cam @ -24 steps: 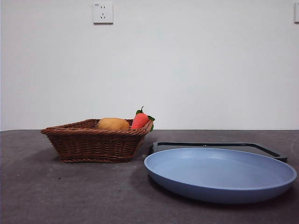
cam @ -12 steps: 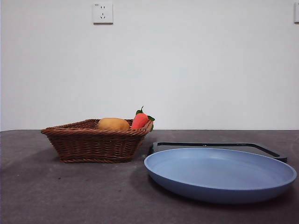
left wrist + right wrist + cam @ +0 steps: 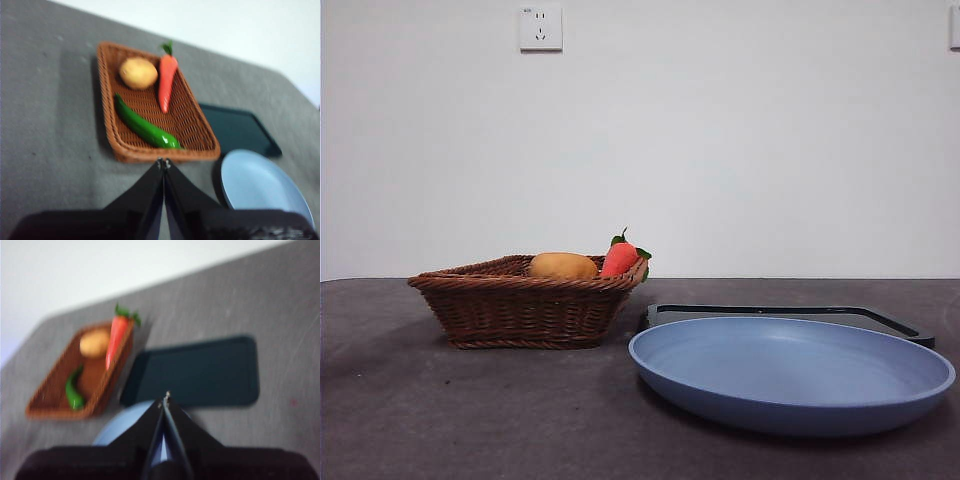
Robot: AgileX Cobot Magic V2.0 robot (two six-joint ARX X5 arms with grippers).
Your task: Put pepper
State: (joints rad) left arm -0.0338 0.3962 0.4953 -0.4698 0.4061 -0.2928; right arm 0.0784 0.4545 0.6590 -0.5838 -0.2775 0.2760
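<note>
The green pepper [image 3: 145,128] lies in the brown wicker basket [image 3: 107,125], along its side, next to a tan potato-like lump [image 3: 138,73] and a red-orange carrot-like vegetable [image 3: 166,80]. It also shows in the right wrist view [image 3: 74,392]. In the front view the basket [image 3: 525,310] hides the pepper. My left gripper [image 3: 163,162] is shut and empty, above the table short of the basket. My right gripper [image 3: 165,399] is shut and empty, high above the table short of the blue plate [image 3: 117,432]. Neither arm shows in the front view.
A blue plate [image 3: 790,370] sits at the front right, with a dark flat tray [image 3: 780,312] behind it, right of the basket. The plate [image 3: 260,185] and the tray [image 3: 240,131] show in the left wrist view. The tray [image 3: 200,371] shows in the right wrist view.
</note>
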